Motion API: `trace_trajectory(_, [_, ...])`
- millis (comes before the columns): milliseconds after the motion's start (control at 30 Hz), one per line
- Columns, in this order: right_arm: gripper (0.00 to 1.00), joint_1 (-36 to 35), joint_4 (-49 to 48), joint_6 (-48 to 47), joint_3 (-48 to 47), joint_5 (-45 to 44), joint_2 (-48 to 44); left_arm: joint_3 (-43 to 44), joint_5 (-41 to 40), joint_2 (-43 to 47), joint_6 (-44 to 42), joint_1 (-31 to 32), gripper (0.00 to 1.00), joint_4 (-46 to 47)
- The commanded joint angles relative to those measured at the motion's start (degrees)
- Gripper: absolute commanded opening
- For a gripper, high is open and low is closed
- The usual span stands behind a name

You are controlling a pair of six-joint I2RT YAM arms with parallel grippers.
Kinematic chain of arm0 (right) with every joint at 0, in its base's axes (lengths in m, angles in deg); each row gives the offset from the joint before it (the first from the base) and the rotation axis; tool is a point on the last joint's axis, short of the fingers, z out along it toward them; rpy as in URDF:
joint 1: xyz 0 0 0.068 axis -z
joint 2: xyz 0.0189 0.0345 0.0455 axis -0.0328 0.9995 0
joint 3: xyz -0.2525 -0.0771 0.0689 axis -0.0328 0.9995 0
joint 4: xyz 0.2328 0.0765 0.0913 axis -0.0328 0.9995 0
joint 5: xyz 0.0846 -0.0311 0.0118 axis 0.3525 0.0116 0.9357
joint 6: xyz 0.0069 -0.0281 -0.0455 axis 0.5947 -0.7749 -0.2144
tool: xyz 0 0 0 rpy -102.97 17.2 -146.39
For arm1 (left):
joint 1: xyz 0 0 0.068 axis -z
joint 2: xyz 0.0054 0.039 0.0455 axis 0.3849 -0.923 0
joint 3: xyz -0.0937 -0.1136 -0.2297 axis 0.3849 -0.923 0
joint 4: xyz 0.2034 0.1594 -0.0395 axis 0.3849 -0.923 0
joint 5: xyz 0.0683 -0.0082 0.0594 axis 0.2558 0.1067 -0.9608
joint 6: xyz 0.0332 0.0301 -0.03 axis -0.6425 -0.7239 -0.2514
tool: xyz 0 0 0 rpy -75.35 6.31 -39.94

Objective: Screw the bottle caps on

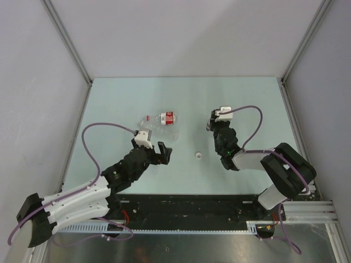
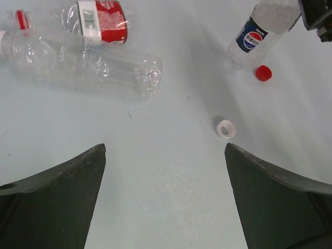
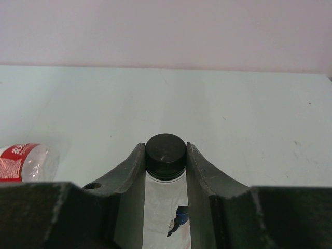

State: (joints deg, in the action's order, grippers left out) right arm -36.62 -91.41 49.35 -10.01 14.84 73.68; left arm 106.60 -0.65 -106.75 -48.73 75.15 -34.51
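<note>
**Black cap gripped on the blue-labelled bottle; left gripper wide and empty**

Two bottles lie on their sides, touching, near the middle of the table (image 1: pixel 126 93): a red-labelled bottle (image 2: pixel 101 21) and a plain clear bottle (image 2: pixel 88 65) just nearer the left arm. A white cap (image 2: pixel 225 128) sits alone on open table between the two arms, ahead and to the right of the left gripper (image 2: pixel 165 150). A loose red cap (image 2: pixel 263 73) lies just beside the foot of the blue-labelled bottle (image 2: pixel 257 36).

All of these lie well apart from the table's edges, with bare surface along the far and side edges.

The left gripper's jaws are spread wide and hold nothing. The right gripper (image 3: pixel 165 148) has its fingers (image 3: pixel 129 171) pressed against both sides of the black cap (image 3: pixel 165 158), which sits on the blue-labelled bottle's neck
</note>
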Motion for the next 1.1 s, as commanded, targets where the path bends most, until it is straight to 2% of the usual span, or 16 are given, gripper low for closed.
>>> trace_trajectory(0, [0.16,-1.09,-7.23,-1.49,0.76,-0.86,1.66,1.99,-2.5,0.22,6.04,-1.83,0.99,-1.42])
trace_trajectory(133, [0.22,-2.16,-6.98,-1.21,1.47,-2.85,1.87,1.73,-2.5,0.77,8.79,-3.52,0.99,-1.91])
trace_trajectory(267, [0.55,-3.8,-6.6,-0.98,2.04,-5.27,1.48,1.45,-2.65,0.86,10.63,-4.54,0.99,-2.65])
trace_trajectory(367, [0.7,-4.92,-6.36,-1.74,2.09,-7.01,1.1,1.15,-2.53,1.0,11.58,-5.18,0.99,-3.04])
trace_trajectory(633, [0.88,-5.95,-4.43,-1.58,2.1,-9.29,-2.49,0.88,-2.2,1.67,12.57,-6.59,0.99,-4.0])
trace_trajectory(733, [0.97,-5.62,-0.66,0.04,2.06,-9.25,-5.87,0.93,-1.14,1.73,12.3,-6.9,0.99,-3.96])
trace_trajectory(800, [0.99,-5.38,2.93,1.76,2.02,-8.79,-8.84,1.16,-0.29,1.48,12.06,-7.03,1.0,-3.98])
trace_trajectory(933, [0.99,-5.28,13.31,5.06,1.84,-6.68,-17.92,2.34,2.76,-0.18,11.39,-6.99,1.0,-3.95])
trace_trajectory(1000, [0.99,-4.79,22.29,9.38,0.94,-4.96,-23.85,3.6,5.52,-2.21,11.02,-7.05,1.0,-3.95])
trace_trajectory(1067, [0.99,-3.52,35.48,15.74,-0.98,-2.95,-29.6,5.41,8.67,-6.08,11.28,-6.85,0.99,-3.95])
